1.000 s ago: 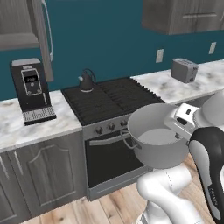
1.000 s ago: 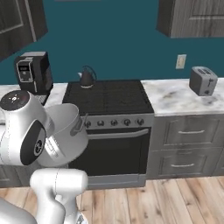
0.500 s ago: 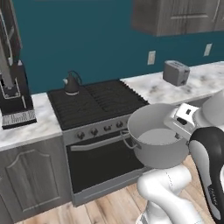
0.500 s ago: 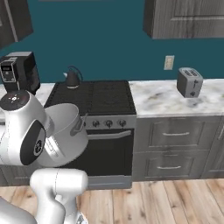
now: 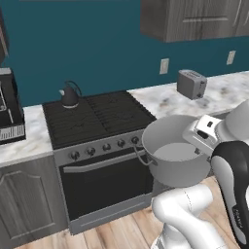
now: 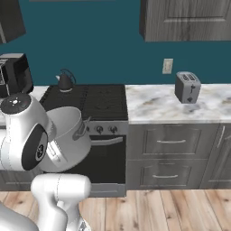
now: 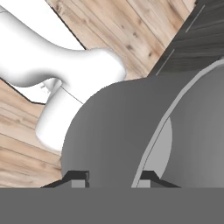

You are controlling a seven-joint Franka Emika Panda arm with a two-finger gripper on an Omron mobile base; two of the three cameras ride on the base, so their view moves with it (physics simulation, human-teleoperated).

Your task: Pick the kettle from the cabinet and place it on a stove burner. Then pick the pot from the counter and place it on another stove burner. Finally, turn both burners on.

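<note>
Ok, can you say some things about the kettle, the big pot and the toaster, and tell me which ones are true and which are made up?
1. The kettle sits on a back burner of the stove. True.
2. The pot is standing on the counter. False: the gripper holds it up in the air in front of the stove, clamped on its rim.
3. The pot has a lid on. False: it is open and looks empty inside.
4. A toaster stands on the counter to the right of the stove. True.
5. The kettle and the pot are touching. False: they are well apart, the kettle at the back of the stove, the pot in front of it.
</note>
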